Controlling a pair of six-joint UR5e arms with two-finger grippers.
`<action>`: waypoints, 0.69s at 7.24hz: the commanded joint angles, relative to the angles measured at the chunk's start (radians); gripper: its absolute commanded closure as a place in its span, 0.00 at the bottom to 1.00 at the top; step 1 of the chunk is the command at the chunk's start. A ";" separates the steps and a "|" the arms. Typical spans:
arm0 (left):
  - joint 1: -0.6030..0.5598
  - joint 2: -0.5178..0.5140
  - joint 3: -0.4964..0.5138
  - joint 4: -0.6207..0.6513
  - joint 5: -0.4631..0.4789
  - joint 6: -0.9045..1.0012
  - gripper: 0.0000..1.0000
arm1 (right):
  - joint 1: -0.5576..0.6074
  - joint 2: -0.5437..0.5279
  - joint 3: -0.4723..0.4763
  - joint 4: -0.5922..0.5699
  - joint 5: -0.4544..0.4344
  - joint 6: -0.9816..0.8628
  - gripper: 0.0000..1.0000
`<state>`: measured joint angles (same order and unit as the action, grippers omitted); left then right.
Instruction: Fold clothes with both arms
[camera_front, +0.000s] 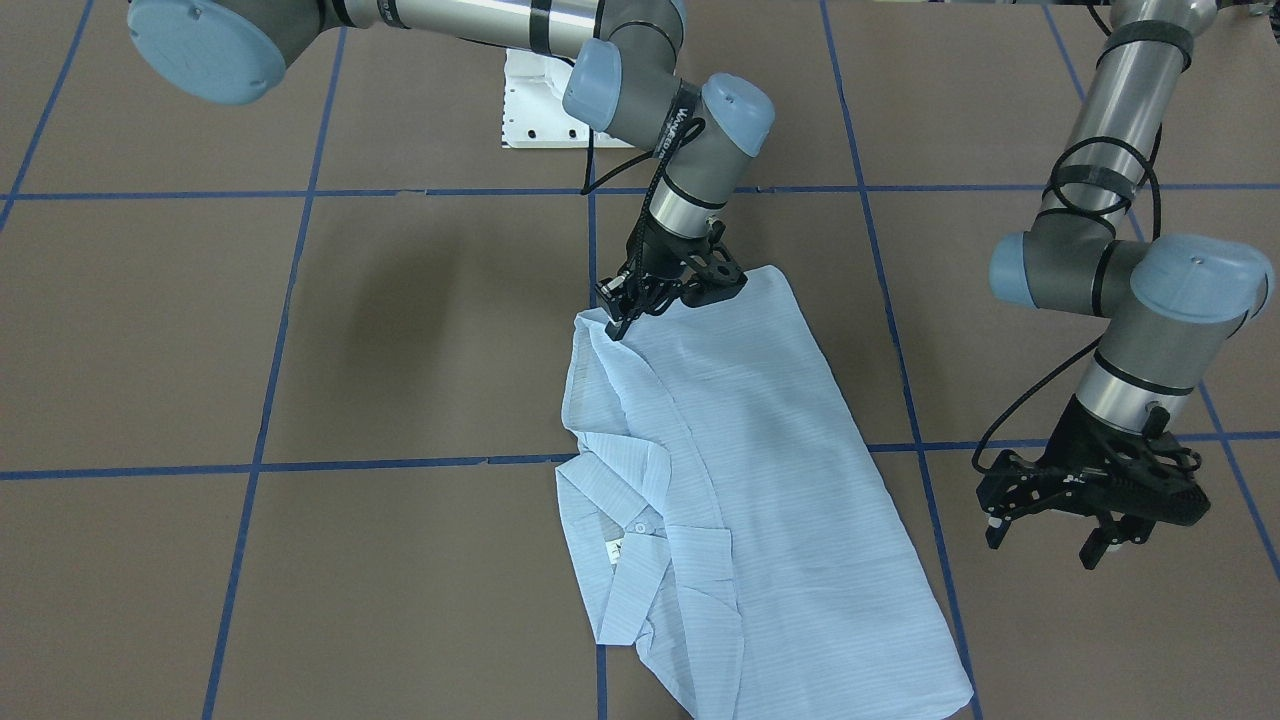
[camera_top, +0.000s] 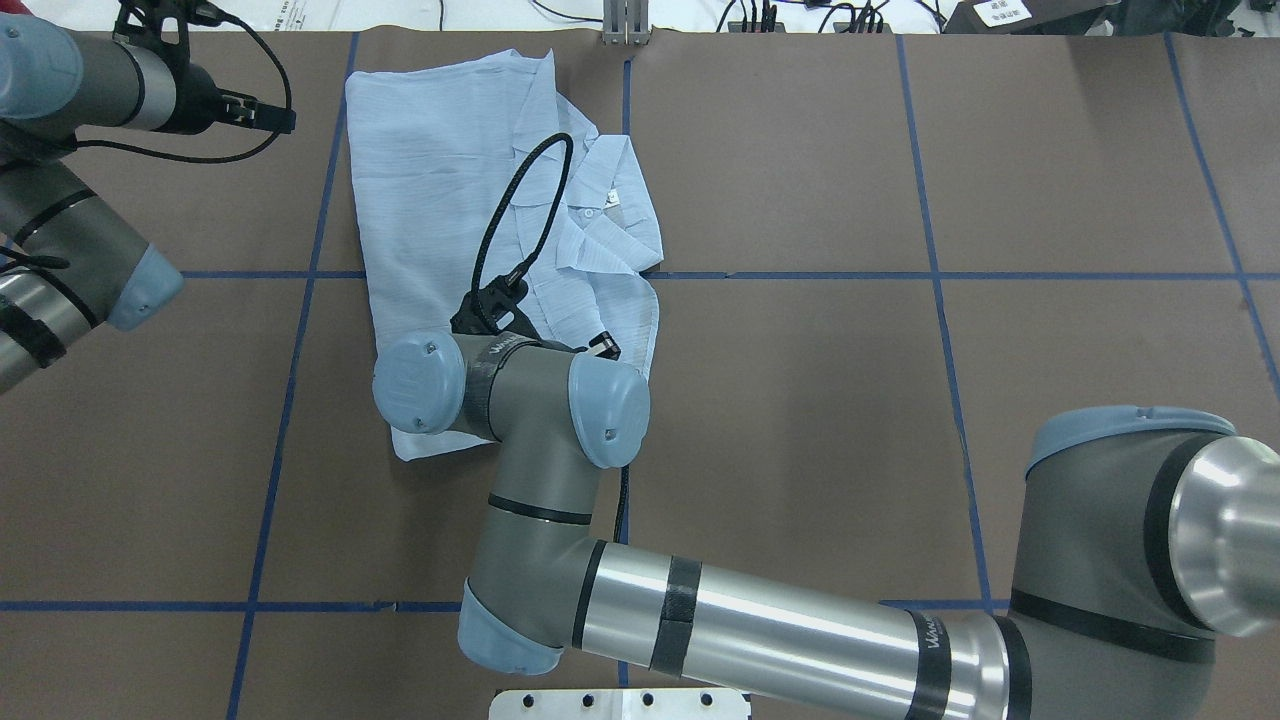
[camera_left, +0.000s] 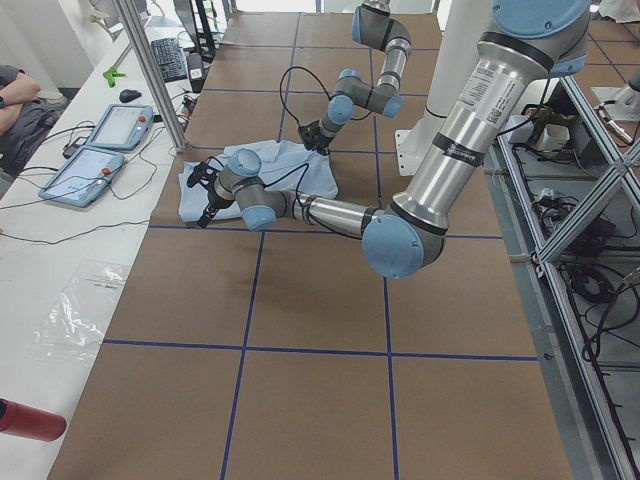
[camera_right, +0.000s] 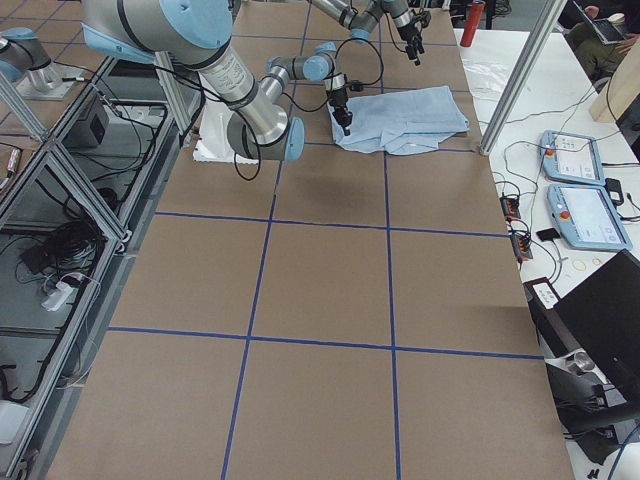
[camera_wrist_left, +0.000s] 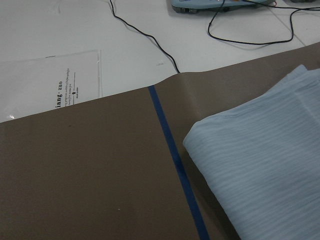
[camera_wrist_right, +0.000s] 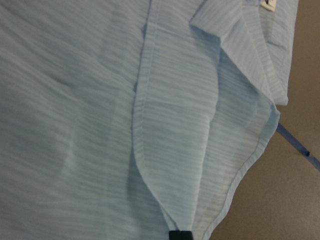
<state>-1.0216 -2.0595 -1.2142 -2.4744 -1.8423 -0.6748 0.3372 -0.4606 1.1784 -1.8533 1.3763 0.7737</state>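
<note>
Inventory, as seen from the room:

- **Shirt (camera_front: 740, 480):** one, pale blue, folded. It lies flat on the tabletop (camera_front: 300, 340), lower centre of the front-facing view.
- **Arms:** two.
- **Right end effector (camera_front: 622, 322):** fingers pinched together on the shirt's upper-left edge. The overhead view hides this beneath the wrist.
- **Left end effector (camera_front: 1045, 540):** fingers spread wide, holding nothing, clear of the shirt at the right.
- **Plastic bag (camera_wrist_left: 50, 80):** one, seen only in the left view and the left wrist view.
</note>
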 joint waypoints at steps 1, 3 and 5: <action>0.000 -0.001 -0.001 0.000 0.000 0.000 0.00 | 0.037 -0.042 0.041 0.002 0.004 0.005 1.00; 0.000 -0.001 -0.001 -0.001 0.000 0.000 0.00 | 0.046 -0.198 0.220 0.002 0.006 0.006 1.00; 0.002 -0.001 -0.001 0.000 0.000 0.000 0.00 | 0.042 -0.344 0.395 0.002 0.007 0.074 1.00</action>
<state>-1.0214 -2.0601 -1.2149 -2.4748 -1.8423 -0.6749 0.3807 -0.7130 1.4647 -1.8517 1.3824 0.8026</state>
